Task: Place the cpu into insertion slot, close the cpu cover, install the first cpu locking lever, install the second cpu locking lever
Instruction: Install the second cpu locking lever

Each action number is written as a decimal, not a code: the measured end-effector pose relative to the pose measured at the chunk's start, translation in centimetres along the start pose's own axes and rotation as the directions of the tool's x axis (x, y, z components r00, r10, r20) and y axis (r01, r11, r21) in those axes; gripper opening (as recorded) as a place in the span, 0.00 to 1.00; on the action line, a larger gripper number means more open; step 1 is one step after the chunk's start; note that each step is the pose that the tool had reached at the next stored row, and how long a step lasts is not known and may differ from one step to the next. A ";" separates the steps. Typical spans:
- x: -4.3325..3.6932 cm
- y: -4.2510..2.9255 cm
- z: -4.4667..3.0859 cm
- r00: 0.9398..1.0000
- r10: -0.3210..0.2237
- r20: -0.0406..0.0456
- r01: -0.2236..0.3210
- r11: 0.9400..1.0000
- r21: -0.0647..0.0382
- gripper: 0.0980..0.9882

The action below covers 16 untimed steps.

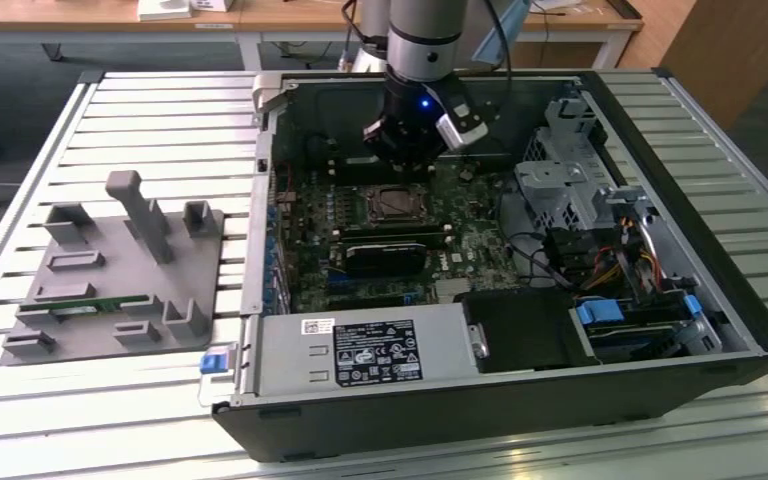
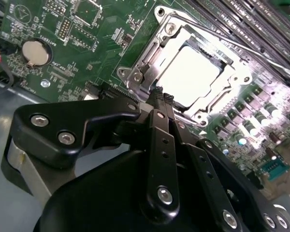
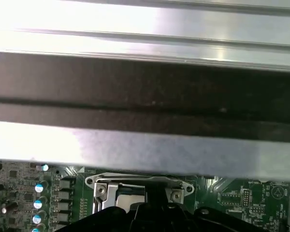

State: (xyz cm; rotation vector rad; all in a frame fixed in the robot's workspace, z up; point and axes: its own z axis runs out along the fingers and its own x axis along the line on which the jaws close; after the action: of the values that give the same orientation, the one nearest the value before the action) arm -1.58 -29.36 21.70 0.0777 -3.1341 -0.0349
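Note:
The cpu (image 2: 191,72) lies flat in the insertion slot (image 1: 395,205), its pale silvery top showing through the window of the cpu cover (image 2: 150,60). The cover frame rests flat around the chip. A thin metal lever rod (image 2: 217,41) runs along one side of the socket. My gripper (image 2: 162,96) hangs just above the socket's edge, its two black fingers pressed together with nothing between them. In the exterior view the gripper (image 1: 402,168) sits over the board just behind the socket. The first wrist view shows the socket (image 3: 135,188) under the gripper (image 3: 157,205).
The open computer case (image 1: 704,300) lies on a slatted metal table (image 1: 157,120). A black card (image 1: 384,252) sits just in front of the socket, with memory slots (image 2: 251,19) beside it. A drive cage (image 1: 571,190) and cables fill the exterior view's right. A grey fixture (image 1: 117,270) stands outside the case.

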 end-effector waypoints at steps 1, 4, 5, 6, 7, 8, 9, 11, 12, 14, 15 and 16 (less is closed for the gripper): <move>0.00 0.00 -0.25 1.000 0.000 0.000 0.000 1.000 0.000 0.01; 0.01 0.02 -1.22 1.000 0.000 0.000 0.000 1.000 0.000 0.01; 0.01 0.03 -1.56 1.000 0.000 0.000 0.000 1.000 0.000 0.01; 0.01 0.04 -1.89 1.000 0.000 0.000 0.000 1.000 0.000 0.01; 0.01 0.04 -2.22 1.000 0.000 0.000 0.000 1.000 0.000 0.01; 0.01 0.04 -2.51 1.000 0.000 0.000 0.000 1.000 0.000 0.01; 0.01 0.02 -2.64 1.000 0.000 0.000 0.000 1.000 0.000 0.01; 0.02 -0.09 -2.66 1.000 0.000 0.000 0.000 1.000 0.000 0.01; 0.03 -0.22 -2.66 1.000 0.000 0.000 0.000 1.000 0.000 0.01; 0.05 -0.56 -2.67 1.000 0.000 0.000 0.000 1.000 0.000 0.01; 0.05 -0.73 -2.67 1.000 0.000 0.000 0.000 1.000 0.000 0.01; 0.06 -0.92 -2.68 1.000 0.000 0.000 0.000 1.000 0.000 0.01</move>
State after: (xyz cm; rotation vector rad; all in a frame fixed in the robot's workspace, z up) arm -1.58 -30.34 24.36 0.0778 -3.1341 -0.0351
